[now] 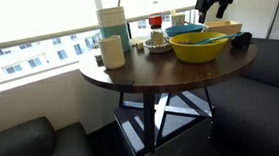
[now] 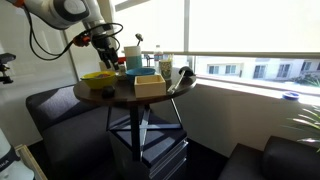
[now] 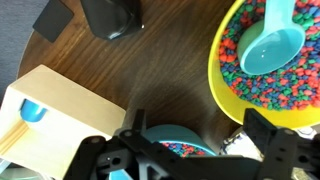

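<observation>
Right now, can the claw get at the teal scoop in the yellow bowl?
Probably yes. The scoop lies uncovered on the beads in the yellow bowl, nothing above it; the open claw hangs beside the neighbouring blue bowl.

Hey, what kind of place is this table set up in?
Probably a lounge or seating nook in an upper-floor flat or office: a round wooden table ringed by dark cushioned seats, beside a wide window looking out over neighbouring buildings.
</observation>
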